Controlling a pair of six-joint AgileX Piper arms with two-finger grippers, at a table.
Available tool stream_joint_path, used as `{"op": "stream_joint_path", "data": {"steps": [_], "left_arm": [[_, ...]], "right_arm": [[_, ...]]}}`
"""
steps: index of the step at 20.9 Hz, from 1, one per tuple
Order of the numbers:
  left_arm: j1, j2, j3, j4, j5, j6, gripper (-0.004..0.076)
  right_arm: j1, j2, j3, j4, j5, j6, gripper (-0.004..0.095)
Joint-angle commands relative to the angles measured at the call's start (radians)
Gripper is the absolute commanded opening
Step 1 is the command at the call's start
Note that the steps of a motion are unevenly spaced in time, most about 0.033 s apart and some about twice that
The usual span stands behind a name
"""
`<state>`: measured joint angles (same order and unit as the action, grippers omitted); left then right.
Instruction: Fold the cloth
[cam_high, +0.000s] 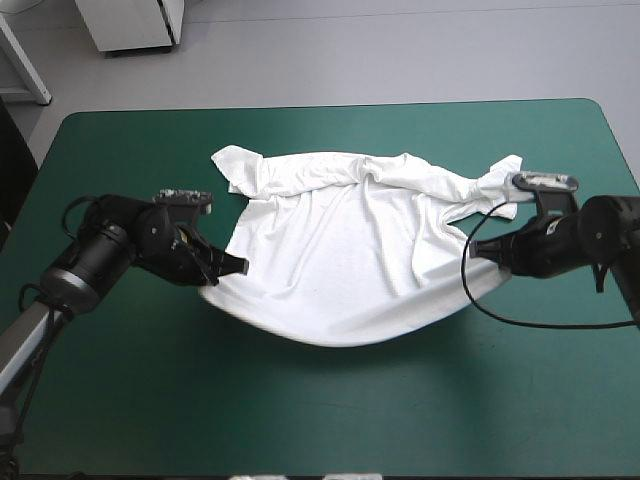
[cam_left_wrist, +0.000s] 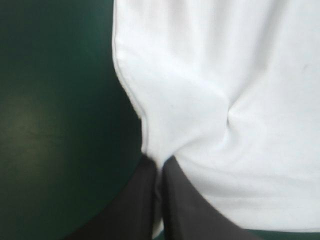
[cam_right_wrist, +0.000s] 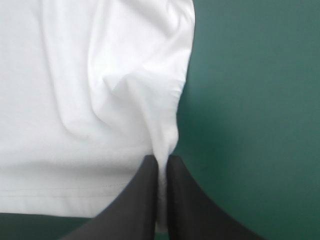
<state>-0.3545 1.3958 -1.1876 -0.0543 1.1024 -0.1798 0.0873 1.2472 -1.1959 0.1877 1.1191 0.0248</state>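
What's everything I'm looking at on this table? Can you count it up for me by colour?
White: 1, the T-shirt
Black: 2, the left hand and the right hand, each shut on the T-shirt
Teal-green: 1, the table cover
Total: 4

The white short-sleeved T-shirt (cam_high: 340, 250) lies spread across the middle of the table (cam_high: 120, 400), sleeves bunched toward the far edge, its near hem raised and sagging between two lifted corners.
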Motion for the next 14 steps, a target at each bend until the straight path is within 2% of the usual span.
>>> {"op": "stream_joint_path", "data": {"steps": [1,7,9,12,14], "left_arm": [[-0.006,-0.049,-0.213,-0.002,0.061,0.019,-0.0009],[-0.006,-0.049,-0.805,0.028,0.090,0.072,-0.0009],[-0.006,-0.049,-0.948,0.026,0.087,0.109,-0.0009],[-0.006,-0.049,-1.072,0.015,0.076,0.145,-0.0009],[-0.006,-0.049,-1.189,-0.005,0.053,0.147,-0.0009]], "right_arm": [[0.001,-0.030,-0.205,0.014,0.011,-0.037,-0.0017],[0.001,-0.028,-0.761,0.016,0.011,-0.111,-0.0017],[0.001,-0.028,-0.897,0.016,0.005,-0.120,-0.0017],[0.001,-0.026,-1.000,0.017,-0.001,-0.123,-0.0016],[0.001,-0.024,-1.088,0.053,-0.043,-0.153,-0.0016]]}}
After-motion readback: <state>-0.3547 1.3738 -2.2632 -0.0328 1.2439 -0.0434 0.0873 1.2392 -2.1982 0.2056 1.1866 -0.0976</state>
